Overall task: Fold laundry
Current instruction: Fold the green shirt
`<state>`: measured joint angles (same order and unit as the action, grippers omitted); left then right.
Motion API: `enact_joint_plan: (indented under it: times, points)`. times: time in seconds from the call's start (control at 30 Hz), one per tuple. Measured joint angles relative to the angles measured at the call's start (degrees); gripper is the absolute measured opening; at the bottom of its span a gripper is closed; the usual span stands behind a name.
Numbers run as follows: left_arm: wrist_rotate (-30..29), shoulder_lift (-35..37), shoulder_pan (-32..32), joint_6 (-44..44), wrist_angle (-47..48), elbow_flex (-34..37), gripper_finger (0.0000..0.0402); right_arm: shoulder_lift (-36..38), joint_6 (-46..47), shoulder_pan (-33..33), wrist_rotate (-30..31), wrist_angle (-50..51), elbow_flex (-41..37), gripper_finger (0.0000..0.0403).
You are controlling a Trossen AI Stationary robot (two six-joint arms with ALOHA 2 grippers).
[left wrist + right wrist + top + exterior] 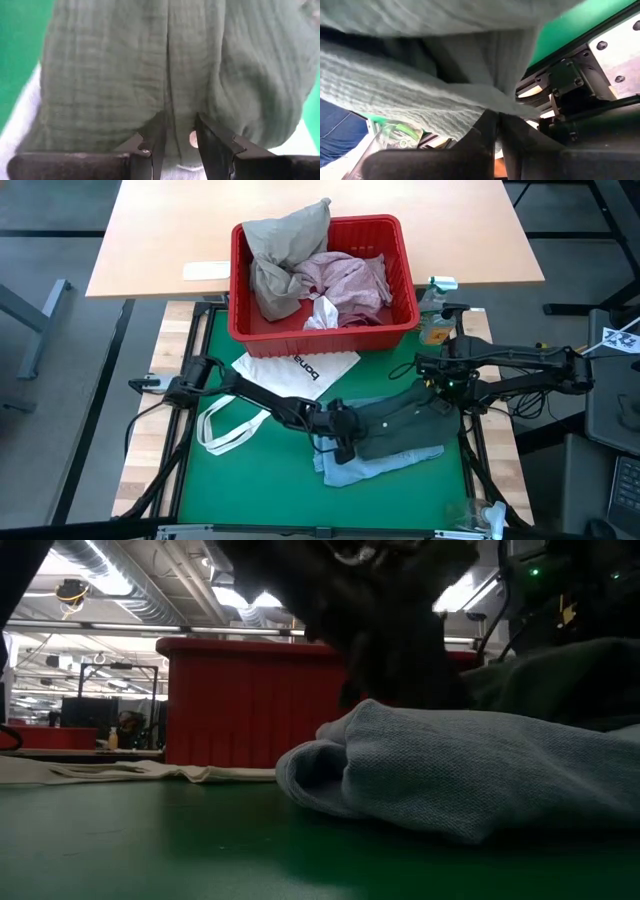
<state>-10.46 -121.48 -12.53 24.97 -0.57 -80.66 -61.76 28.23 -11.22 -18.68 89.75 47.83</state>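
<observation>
Left arm reaching from the table's left edge diagonally toward the centre, its links low and nearly level; the left gripper sits at mid-table, its two dark fingers set a narrow gap apart with nothing pinched between them, the dark grey-green garment spreading ahead of the fingertips. Right arm extending from the table's right edge inward, forearm horizontal; the right gripper lies near the right side, fingers brought together on an edge of the same garment, which drapes over and ahead of the claw.
</observation>
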Motion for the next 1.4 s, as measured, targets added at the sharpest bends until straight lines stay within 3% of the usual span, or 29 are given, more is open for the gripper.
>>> enact_joint_plan:
  times: [0.43,0.67,0.8,0.97,1.17,1.4]
  points:
    - [1.77,2.68,0.01,-0.07,1.23,0.04,0.0101,0.0,-0.17,0.0,0.17,0.23,-0.02,0.0019]
    - [8.17,6.84,0.27,1.84,1.8,0.07,0.0101,0.0,-0.96,0.0,0.21,0.29,-0.04,0.0019]
    - [12.79,10.21,1.5,3.04,7.03,0.04,0.0101,0.0,-2.9,-0.01,0.22,0.29,-0.04,0.0023]
    - [14.43,12.8,2.59,4.53,15.4,0.04,0.0101,0.0,-3.19,0.0,1.66,0.45,-0.04,0.0067]
    - [13.35,11.21,2.28,9.39,16.74,0.02,0.0101,0.0,-3.19,-0.02,3.11,0.37,-0.04,0.0139]
    - [12.96,7.68,1.97,17.36,16.59,0.04,0.0131,0.0,-3.16,0.0,2.6,0.34,-0.04,0.0171]
